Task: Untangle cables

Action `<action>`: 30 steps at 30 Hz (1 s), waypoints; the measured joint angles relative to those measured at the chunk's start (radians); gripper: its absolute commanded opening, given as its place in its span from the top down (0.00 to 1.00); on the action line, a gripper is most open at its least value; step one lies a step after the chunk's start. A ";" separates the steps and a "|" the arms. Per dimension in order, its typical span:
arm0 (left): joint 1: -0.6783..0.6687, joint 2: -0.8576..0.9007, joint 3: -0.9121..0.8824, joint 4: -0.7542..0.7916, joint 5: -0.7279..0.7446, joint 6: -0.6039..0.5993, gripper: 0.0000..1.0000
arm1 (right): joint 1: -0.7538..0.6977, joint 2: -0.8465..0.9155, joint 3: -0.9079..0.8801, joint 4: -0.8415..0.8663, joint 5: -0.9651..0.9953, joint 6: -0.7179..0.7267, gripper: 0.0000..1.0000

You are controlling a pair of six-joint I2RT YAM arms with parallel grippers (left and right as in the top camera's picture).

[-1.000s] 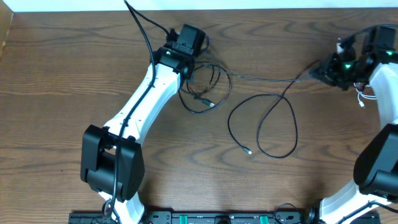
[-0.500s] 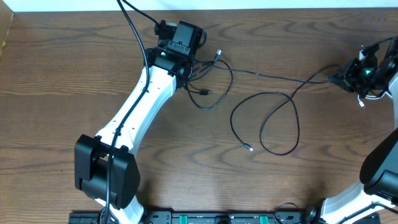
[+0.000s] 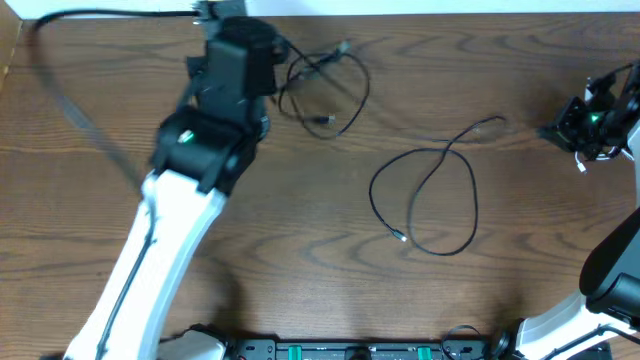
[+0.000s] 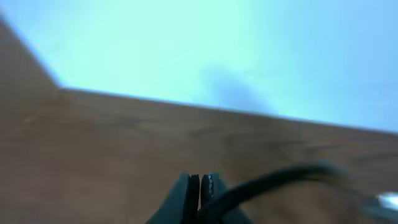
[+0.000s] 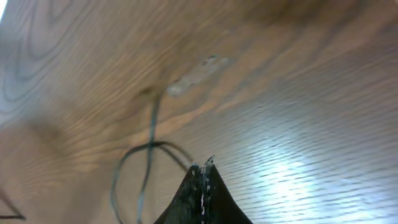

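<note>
One black cable (image 3: 330, 90) lies as a loose coil at the table's far edge, just right of my left gripper (image 3: 272, 58). In the left wrist view the left gripper (image 4: 199, 180) is shut, and a blurred black cable (image 4: 267, 183) runs out from its right finger. The second black cable (image 3: 430, 195) lies as a big loop mid-table, its plug end (image 3: 497, 122) free on the wood. My right gripper (image 3: 550, 130) is shut well to the right of and behind that end. In the right wrist view the gripper (image 5: 203, 165) faces the cable (image 5: 149, 149) and does not touch it. A short white cable (image 3: 583, 162) shows beside the right wrist.
The table's far edge (image 3: 420, 14) meets a pale wall close behind the left gripper. The left arm (image 3: 170, 210) slants across the left half of the table. The right arm (image 3: 615, 250) stands along the right edge.
The left arm swung up and left, dragging the coil toward the far edge. The black cable stretched taut to the right gripper has come loose, and its bend lies left of that gripper.
</note>
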 measured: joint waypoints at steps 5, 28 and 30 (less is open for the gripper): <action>0.003 -0.051 0.012 -0.013 0.210 0.008 0.92 | -0.006 0.000 0.000 0.000 0.020 -0.002 0.99; 0.003 0.063 0.006 -0.036 0.727 0.033 0.88 | 0.131 0.000 0.000 -0.006 -0.237 -0.044 0.28; 0.003 0.063 0.006 -0.039 0.762 0.033 0.89 | 0.165 0.000 0.000 0.000 -0.266 -0.046 0.28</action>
